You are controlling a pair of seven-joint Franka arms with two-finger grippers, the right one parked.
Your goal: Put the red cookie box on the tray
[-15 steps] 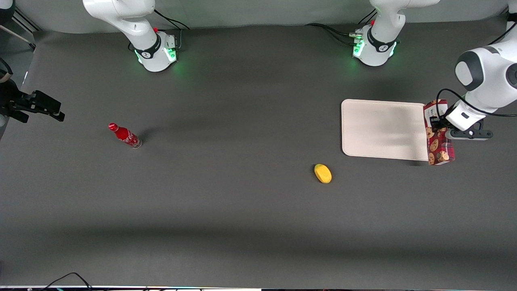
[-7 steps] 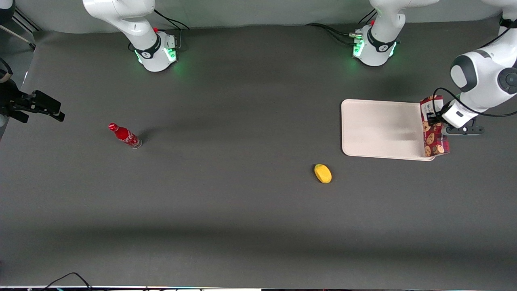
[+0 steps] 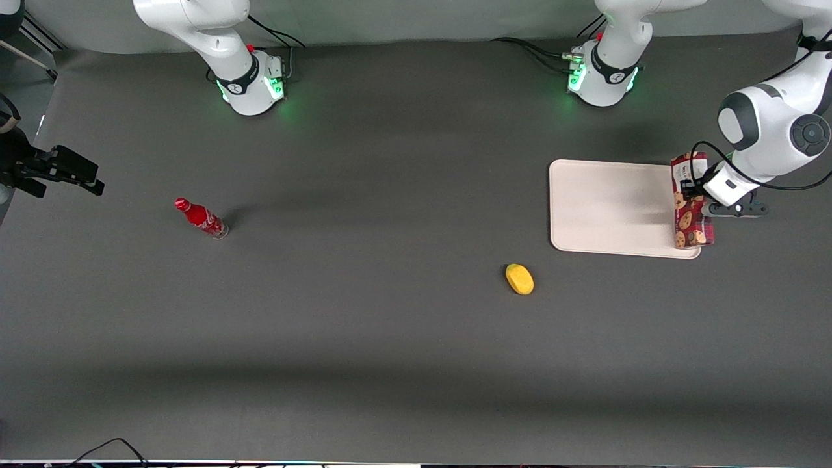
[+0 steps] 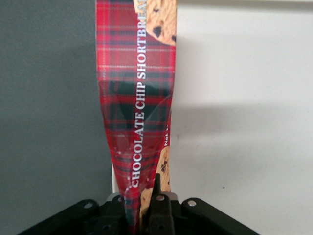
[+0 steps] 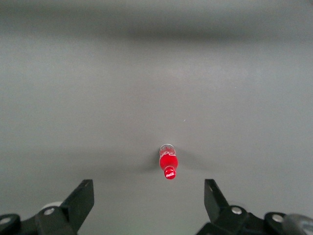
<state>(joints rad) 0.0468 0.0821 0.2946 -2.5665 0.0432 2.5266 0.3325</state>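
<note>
1. Dark grey surface [image 3: 364, 364], bare along the strip nearest the front camera.
2. Yellow oval object [image 3: 519, 279] lies on the surface, nearer the front camera than the tray, off its corner, not touching it.
3. Tray [image 3: 611, 208], beige, flat, rounded corners, lies toward the working arm's end of the surface. In the wrist view the tray [image 4: 244, 122] fills the pale side next to the box.
4. Red cookie box [image 3: 691, 201] is at the tray's edge on the working arm's end, long side running along that edge, overlapping the rim. Whether it is touching the tray or held just above it, cannot tell.
5. Wrist view: red cookie box [image 4: 139, 103] shows a narrow tartan face with "CHOCOLATE CHIP SHORTBREAD" lettering, cookie picture at the end away from the camera. The face is creased and pinched inward near the grip. Grey surface on one side, tray on the other.
6. Pincer [image 3: 697, 192] is pinching the red cookie box near its upper part. Wrist view: pincer [image 4: 142, 205] has black fingers [image 4: 157, 208] pressed against the box's end.
7. Small red bottle [image 3: 200, 218] stands on the surface toward the parked arm's end, well apart from the tray; also seen from above [image 5: 168, 161] in the right wrist view.
</note>
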